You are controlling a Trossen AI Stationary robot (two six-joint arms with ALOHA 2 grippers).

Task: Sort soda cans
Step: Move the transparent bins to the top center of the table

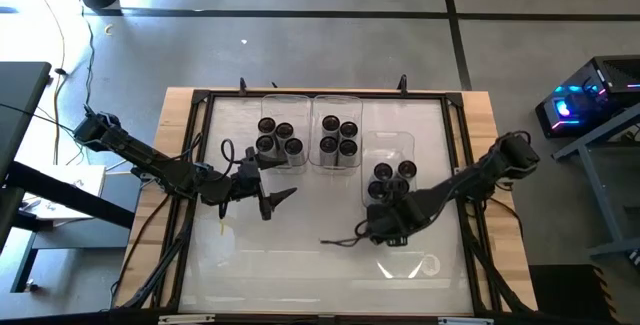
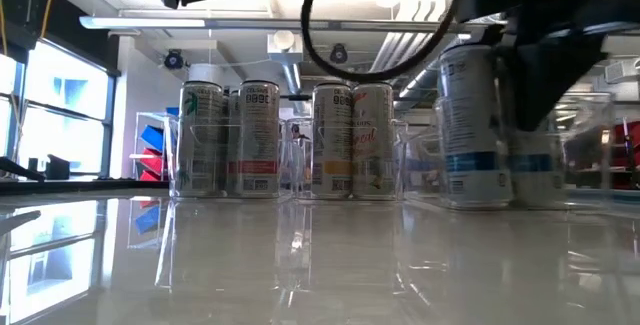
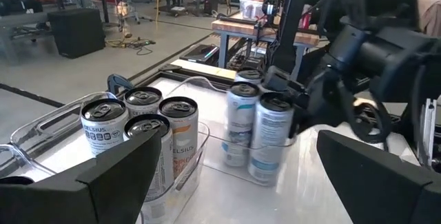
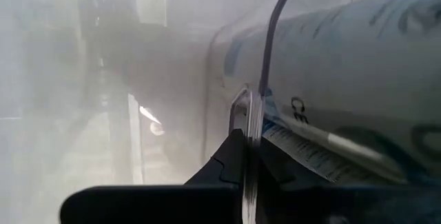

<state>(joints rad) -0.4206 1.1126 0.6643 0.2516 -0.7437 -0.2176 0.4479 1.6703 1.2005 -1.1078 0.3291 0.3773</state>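
High view: left gripper [image 1: 270,201] hangs wide open over bare counter [image 1: 300,265], just short of the left clear bin [image 1: 272,110] holding four soda cans [image 1: 278,138]. The middle bin [image 1: 337,105], beyond it and to its right, holds four more. Right gripper [image 1: 388,215] sits at the near end of the right bin [image 1: 388,143], with cans just ahead of it; fingers hidden, but it is shut.

Low view: cans [image 2: 285,141] stand upright in the bins; the right arm covers the top of the blue-labelled can [image 2: 472,125].

Left wrist view: open fingers [image 3: 103,182] frame the cans [image 3: 141,131]; right arm over two cans [image 3: 258,131] beyond.

Right wrist view: can [image 4: 344,79] close up, probably behind the bin wall [image 4: 249,141].
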